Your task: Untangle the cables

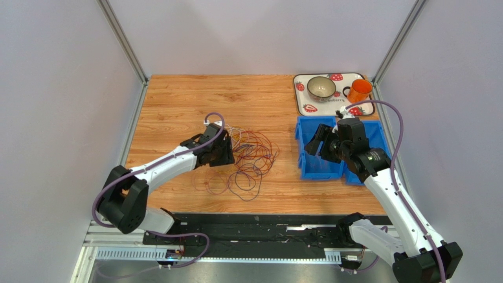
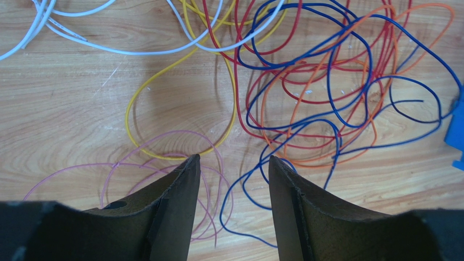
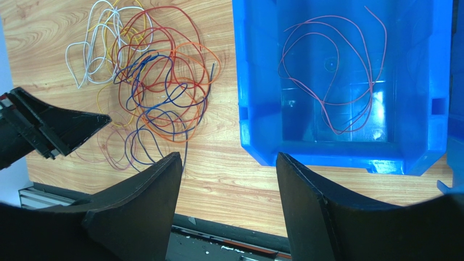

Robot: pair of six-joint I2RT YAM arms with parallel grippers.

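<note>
The cables [image 1: 251, 159] lie in a loose tangle on the wooden table: white [image 2: 136, 51], yellow [image 2: 129, 111], red [image 2: 239, 98], orange [image 2: 376, 122], blue [image 2: 348, 60] and thin pink-purple loops [image 2: 109, 174]. My left gripper [image 2: 234, 157] hovers open over the pile's left side. Pink and blue strands lie on the table under the gap between its fingers, and nothing is gripped. My right gripper [image 3: 229, 155] stands open and empty above the left edge of a blue bin [image 3: 256, 81]. One thin pink-purple cable [image 3: 337, 103] lies coiled inside that bin. The pile [image 3: 158, 92] also shows in the right wrist view.
A second blue bin [image 1: 378, 138] stands to the right of the first. Behind them is a strawberry-print tray [image 1: 307, 108] holding a bowl [image 1: 321, 87] and an orange mug [image 1: 359, 90]. A black rail [image 1: 260, 227] runs along the table's near edge.
</note>
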